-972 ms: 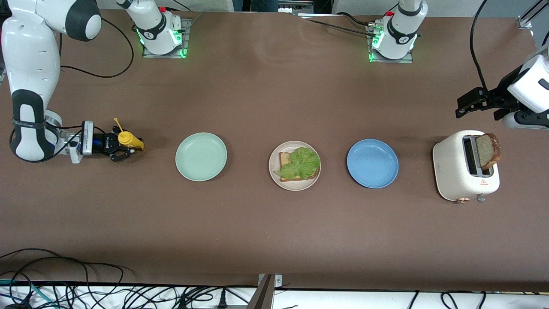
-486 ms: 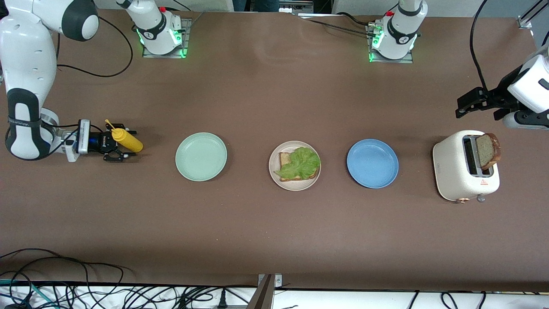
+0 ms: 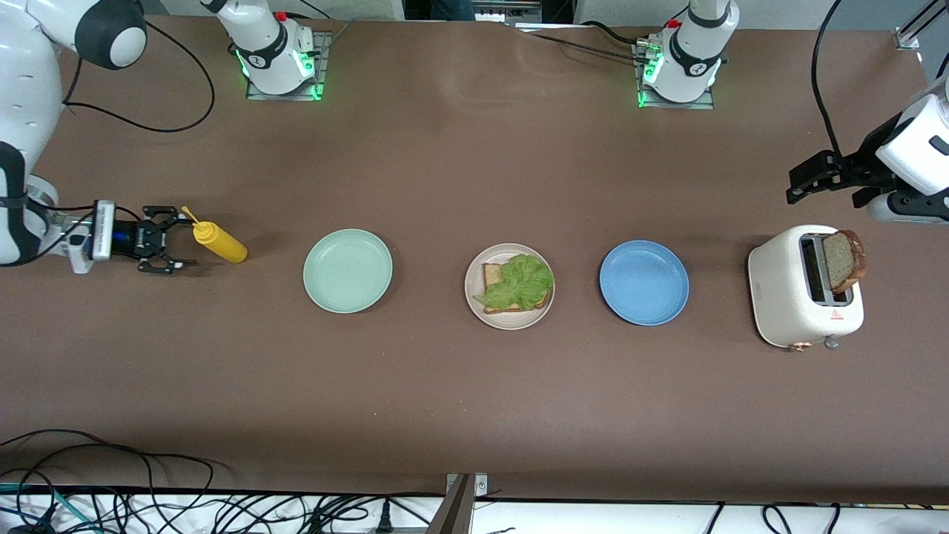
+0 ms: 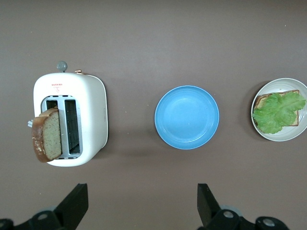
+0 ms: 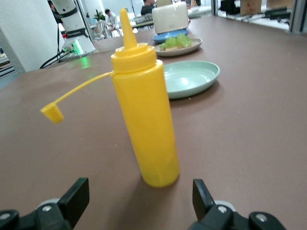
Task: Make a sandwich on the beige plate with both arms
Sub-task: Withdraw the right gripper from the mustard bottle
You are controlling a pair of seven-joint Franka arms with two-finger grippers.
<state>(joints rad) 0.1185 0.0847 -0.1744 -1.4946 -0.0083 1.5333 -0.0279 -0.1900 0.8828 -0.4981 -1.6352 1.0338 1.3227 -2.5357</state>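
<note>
The sandwich (image 3: 513,285) is half built: one slice of bread with a ruffled lettuce leaf (image 3: 519,282) on top lies on the beige plate (image 3: 478,305), which sits between a mint-green plate (image 3: 347,270) and a blue plate (image 3: 643,282) in a row along the surface. What it lacks, by my reading, is the top slice, and that second slice of bread (image 3: 845,259) stands upright, leaning a little, in a slot of the white toaster (image 3: 786,297) at the left arm's end of the surface. The left gripper (image 3: 815,176) hangs in the air with its fingers spread wide and nothing between them, over the bare surface just beside the toaster, on the side toward the robots' bases. From its wrist camera the toaster and slice sit ahead of the near finger (image 4: 73,203), the blue plate comes next along the row, and the beige plate lies past that. So this is plainly the nearer arm for the slice, and I would expect it to come down over the crust that sticks up out of the slot. The right gripper (image 3: 164,241) is low at the far end of the row, open and empty, with an upright yellow squeeze bottle (image 3: 219,243) just ahead of its fingertips and not touching them, its cap (image 5: 52,113) dangling open.
</note>
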